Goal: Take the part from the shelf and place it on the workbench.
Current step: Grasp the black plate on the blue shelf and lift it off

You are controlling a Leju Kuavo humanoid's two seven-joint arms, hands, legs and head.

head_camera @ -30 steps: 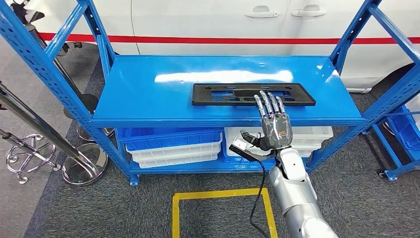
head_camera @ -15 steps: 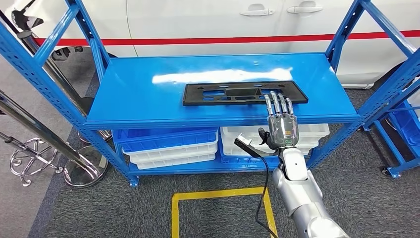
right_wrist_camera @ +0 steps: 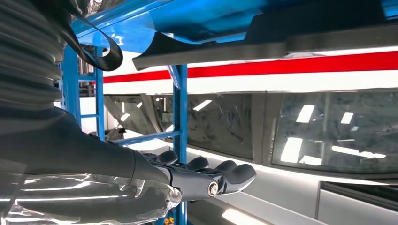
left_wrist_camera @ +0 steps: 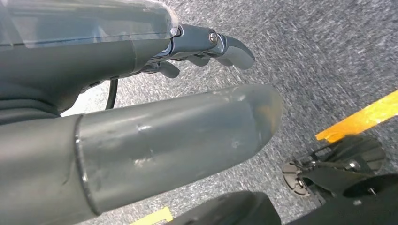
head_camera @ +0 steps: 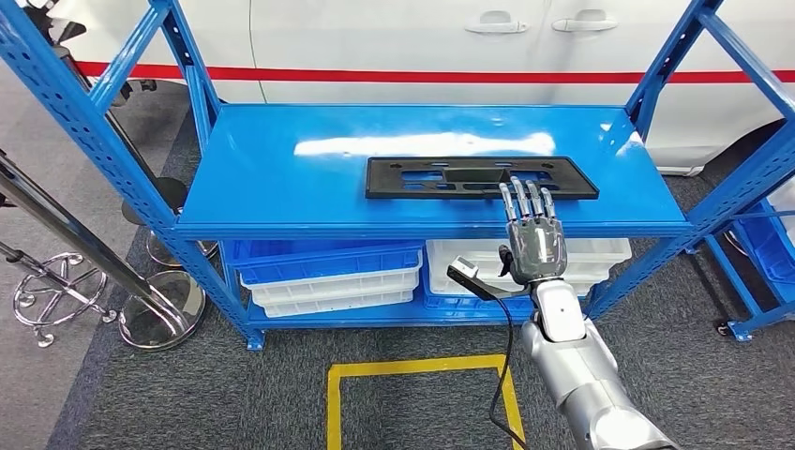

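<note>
Starting at 9 o'clock in the head view, chrome stands [head_camera: 56, 300] are sitting on the grey carpet outside the blue shelf [head_camera: 281, 187], well apart from the work. Under the top deck, stacked blue and white bins [head_camera: 328, 277] are filling the lower level, out of the reach path. The part [head_camera: 478, 177], a long flat black panel with cut-out slots, is lying flat on the top deck just right of centre, its long side running from 9 to 3 o'clock. It is looking stiff, thin and light, probably smooth plastic, so it is likely to slide on the glossy paint if pushed; pinching the near long edge, or hooking a slot, seems the safest hold. The right hand [head_camera: 532, 234] is reaching up from 6 o'clock, fingers [head_camera: 525, 199] extended and slightly apart, their tips lying over the part's near edge, gripping nothing yet. The shelf's front lip is sitting below the palm and may be blocking a thumb from getting underneath. At 3 o'clock the slanted blue uprights [head_camera: 741, 169] are standing clear. The left hand [left_wrist_camera: 206, 44] is hanging over the carpet, fingers extended, holding nothing.
</note>
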